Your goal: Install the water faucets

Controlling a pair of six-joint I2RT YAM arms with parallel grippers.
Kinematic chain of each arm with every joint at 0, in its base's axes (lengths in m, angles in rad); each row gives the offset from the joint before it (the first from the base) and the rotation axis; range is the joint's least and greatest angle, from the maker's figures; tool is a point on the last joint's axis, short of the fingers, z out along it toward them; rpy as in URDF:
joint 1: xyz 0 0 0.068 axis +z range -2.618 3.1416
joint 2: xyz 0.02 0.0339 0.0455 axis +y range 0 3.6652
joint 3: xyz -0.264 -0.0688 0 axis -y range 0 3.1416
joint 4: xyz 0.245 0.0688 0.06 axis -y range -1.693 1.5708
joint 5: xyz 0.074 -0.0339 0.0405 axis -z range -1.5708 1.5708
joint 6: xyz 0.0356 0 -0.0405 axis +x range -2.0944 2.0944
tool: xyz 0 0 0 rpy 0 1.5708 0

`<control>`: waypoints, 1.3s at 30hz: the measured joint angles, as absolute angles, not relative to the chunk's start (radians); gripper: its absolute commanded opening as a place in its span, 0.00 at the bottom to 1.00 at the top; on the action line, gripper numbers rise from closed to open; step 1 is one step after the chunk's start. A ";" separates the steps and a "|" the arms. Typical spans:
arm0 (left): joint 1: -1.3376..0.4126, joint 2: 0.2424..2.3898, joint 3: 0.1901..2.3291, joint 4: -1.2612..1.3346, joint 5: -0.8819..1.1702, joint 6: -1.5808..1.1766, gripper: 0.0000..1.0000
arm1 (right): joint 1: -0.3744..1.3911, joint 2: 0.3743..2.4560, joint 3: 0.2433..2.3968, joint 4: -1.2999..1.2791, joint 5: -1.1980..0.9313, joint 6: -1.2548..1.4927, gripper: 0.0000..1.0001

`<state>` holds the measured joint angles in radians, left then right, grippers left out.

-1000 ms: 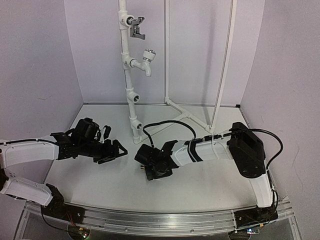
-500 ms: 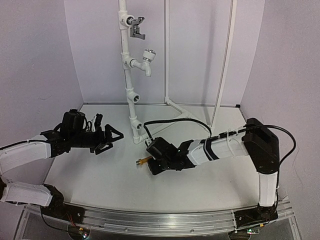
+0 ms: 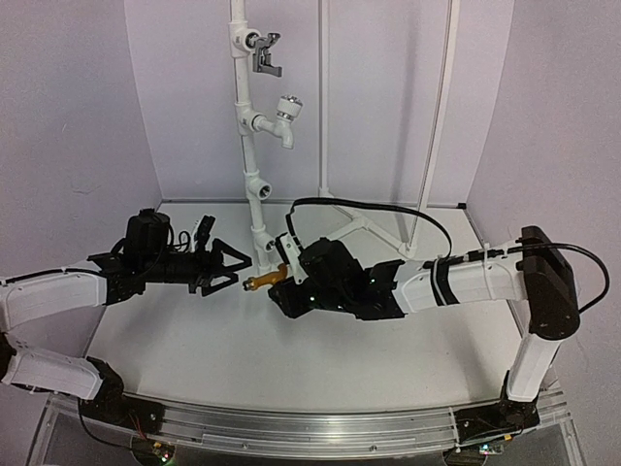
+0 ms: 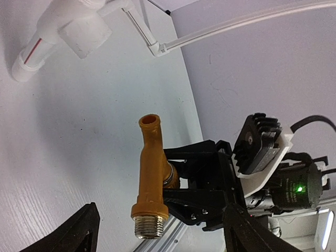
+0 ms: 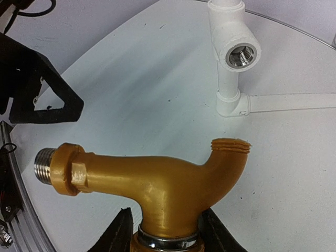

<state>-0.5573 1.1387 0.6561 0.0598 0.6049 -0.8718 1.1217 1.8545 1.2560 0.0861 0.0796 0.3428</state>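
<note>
The golden-brass faucet hangs a little above the table, held by my right gripper, which is shut on its knob end. In the right wrist view the faucet lies sideways between the fingers, silver thread to the left and spout mouth to the right; the knob is hidden in the jaws. My left gripper is open and empty, just left of the thread. In the left wrist view the faucet stands between its spread fingers, apart from both.
A white pipe stand rises at the back, with a chrome lever tap and a white plastic tap on it. An empty threaded socket sits low on the pipe, beyond the spout. White base rails run right.
</note>
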 measured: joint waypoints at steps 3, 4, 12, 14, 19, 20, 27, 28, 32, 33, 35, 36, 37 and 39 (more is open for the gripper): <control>-0.590 1.175 0.659 0.079 0.621 -0.880 0.73 | 1.122 1.855 1.256 0.089 0.073 0.341 0.00; -0.600 1.188 0.659 0.081 0.626 -0.882 0.73 | 1.122 1.855 1.256 0.089 0.073 0.341 0.00; -0.625 1.217 0.660 0.081 0.635 -0.889 0.26 | 1.122 1.855 1.267 0.086 0.073 0.341 0.00; -0.625 1.217 0.660 0.086 0.632 -0.887 0.14 | 1.122 1.855 1.281 0.077 0.074 0.341 0.04; -0.624 1.217 0.663 0.097 0.624 -0.875 0.00 | 1.119 1.855 1.309 0.028 0.075 0.341 0.82; -0.624 1.217 0.664 0.097 0.624 -0.868 0.00 | 1.118 1.855 1.315 0.018 0.071 0.343 0.93; -0.623 1.204 0.664 0.096 0.602 -0.699 0.00 | 1.085 1.853 1.322 -0.050 -0.125 0.362 0.98; -0.623 1.196 0.663 0.096 0.606 -0.658 0.00 | 1.072 1.844 1.311 -0.059 -0.164 0.366 0.98; -0.623 1.143 0.654 0.097 0.637 -0.487 0.00 | 1.020 1.764 1.241 -0.090 -0.298 0.364 0.98; -0.623 1.131 0.652 0.097 0.648 -0.448 0.00 | 1.006 1.738 1.226 -0.096 -0.328 0.363 0.98; -0.623 1.113 0.651 0.098 0.669 -0.383 0.00 | 0.973 1.690 1.209 -0.096 -0.403 0.364 0.98; -0.623 1.106 0.650 0.098 0.683 -0.358 0.00 | 0.951 1.667 1.204 -0.090 -0.459 0.368 0.98; -0.623 1.098 0.650 0.100 0.701 -0.335 0.00 | 0.926 1.648 1.200 -0.076 -0.521 0.373 0.98; -0.623 1.093 0.650 0.113 0.740 -0.309 0.00 | 0.876 1.628 1.200 -0.039 -0.615 0.381 0.95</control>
<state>-0.6228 1.0926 0.6502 0.1129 0.7402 -0.3085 0.8757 1.6284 1.1996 -0.0393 -0.6152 0.3807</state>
